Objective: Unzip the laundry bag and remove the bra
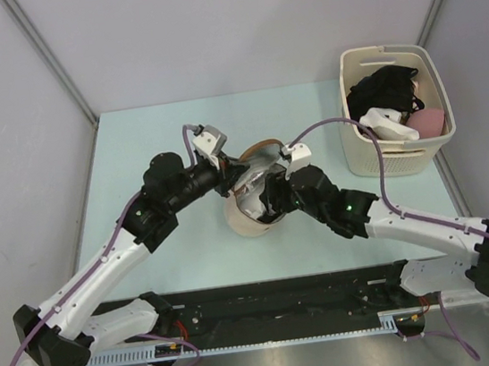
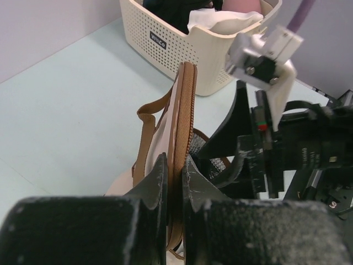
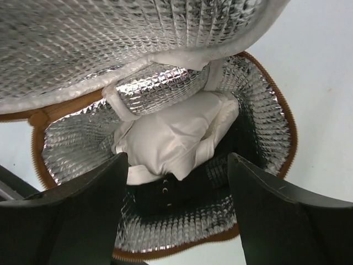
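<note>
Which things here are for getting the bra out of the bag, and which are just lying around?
For the job: laundry bag; its lid, pinched up by the left gripper; white bra inside; right gripper, open over it.
Just lying about: basket in the far right corner; clothes in it.

Pale-green table (image 1: pixel 144 137) w/ laundry bag (image 1: pixel 243 226) at ctr, cream basket (image 1: pixel 395 161) by far-right corner.
</note>
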`<action>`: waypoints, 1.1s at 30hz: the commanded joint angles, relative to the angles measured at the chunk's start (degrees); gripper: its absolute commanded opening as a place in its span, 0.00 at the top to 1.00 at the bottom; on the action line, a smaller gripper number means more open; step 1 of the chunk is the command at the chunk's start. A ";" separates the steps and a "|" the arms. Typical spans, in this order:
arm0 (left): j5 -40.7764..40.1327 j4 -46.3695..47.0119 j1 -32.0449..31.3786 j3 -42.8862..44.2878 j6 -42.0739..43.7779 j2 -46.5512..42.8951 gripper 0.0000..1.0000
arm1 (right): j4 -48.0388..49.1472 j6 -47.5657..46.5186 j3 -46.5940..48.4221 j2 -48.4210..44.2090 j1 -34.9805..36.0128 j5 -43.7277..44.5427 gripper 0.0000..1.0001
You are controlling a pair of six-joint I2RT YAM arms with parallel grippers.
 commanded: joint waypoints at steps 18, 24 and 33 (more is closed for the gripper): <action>-5.91 3.32 -0.03 -3.33 -2.45 -1.69 1.00 | 12.91 -0.83 1.65 7.81 2.75 0.73 1.00; -8.72 4.38 -0.03 -4.82 -2.89 0.68 1.00 | 14.84 -4.09 1.65 -5.37 4.69 3.55 1.00; -10.49 4.82 -0.03 -8.25 -4.21 2.35 0.99 | 21.52 -8.83 1.65 -16.19 5.49 8.45 1.00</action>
